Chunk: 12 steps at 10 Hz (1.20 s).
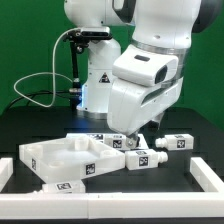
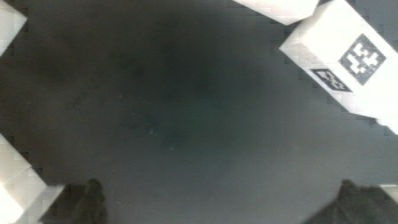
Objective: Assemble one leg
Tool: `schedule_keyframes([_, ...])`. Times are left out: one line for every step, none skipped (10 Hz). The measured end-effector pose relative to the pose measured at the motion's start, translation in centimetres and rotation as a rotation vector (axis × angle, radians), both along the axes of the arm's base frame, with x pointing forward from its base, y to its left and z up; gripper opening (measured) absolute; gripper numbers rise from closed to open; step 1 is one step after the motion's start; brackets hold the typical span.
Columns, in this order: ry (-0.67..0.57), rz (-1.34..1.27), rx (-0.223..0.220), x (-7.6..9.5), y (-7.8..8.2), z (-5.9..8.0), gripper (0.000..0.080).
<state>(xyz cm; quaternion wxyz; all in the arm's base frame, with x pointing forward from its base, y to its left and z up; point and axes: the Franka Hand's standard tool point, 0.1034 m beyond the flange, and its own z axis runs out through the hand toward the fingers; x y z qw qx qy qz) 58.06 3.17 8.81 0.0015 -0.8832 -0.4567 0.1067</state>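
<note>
My gripper (image 1: 128, 136) hangs low over the black table among the white parts. In the wrist view my gripper (image 2: 222, 205) is open wide and empty, with only the two dark fingertips (image 2: 80, 200) showing and bare table between them. A white leg (image 2: 349, 55) with a marker tag lies ahead of the fingers, apart from them. In the exterior view one tagged white leg (image 1: 146, 158) lies just in front of the gripper, another leg (image 1: 176, 143) lies to the exterior view's right, and a third part (image 1: 100, 140) sits beside the hand. The large white tabletop piece (image 1: 62, 160) lies at the exterior view's left.
A white rail (image 1: 206, 172) bounds the work area at the exterior view's right and another rail (image 1: 8, 168) at its left. The arm's body fills the upper middle. A cable (image 1: 35, 85) loops behind at the left.
</note>
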Motion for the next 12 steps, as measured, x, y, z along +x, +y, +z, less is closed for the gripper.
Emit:
schedule_keyframes([0.002, 0.001, -0.001, 0.0, 0.0, 0.0, 0.0649])
schedule_keyframes([0.002, 0.001, -0.001, 0.0, 0.0, 0.0, 0.0649])
schedule_keyframes([0.002, 0.001, -0.001, 0.0, 0.0, 0.0, 0.0649])
schedule_keyframes([0.002, -0.001, 0.001, 0.0, 0.0, 0.0, 0.0649])
schedule_keyframes([0.002, -0.001, 0.001, 0.0, 0.0, 0.0, 0.0649])
schedule_keyframes([-0.004, -0.015, 0.002, -0.2, 0.0, -0.2, 0.0649])
schedule_keyframes([-0.035, -0.064, 0.005, -1.1, -0.2, -0.8, 0.0649])
schedule_keyframes([-0.067, -0.061, 0.015, -2.4, 0.2, -1.3, 0.0649])
schedule_keyframes([-0.149, -0.008, 0.044, -3.0, 1.3, -1.6, 0.0649])
schedule_keyframes([-0.206, 0.042, 0.06, -3.6, 1.7, -1.9, 0.0649])
schedule_keyframes([-0.134, -0.026, 0.057, -4.4, 0.8, -1.8, 0.0649])
schedule_keyframes([-0.142, -0.033, 0.058, -3.7, 0.7, -1.5, 0.0649])
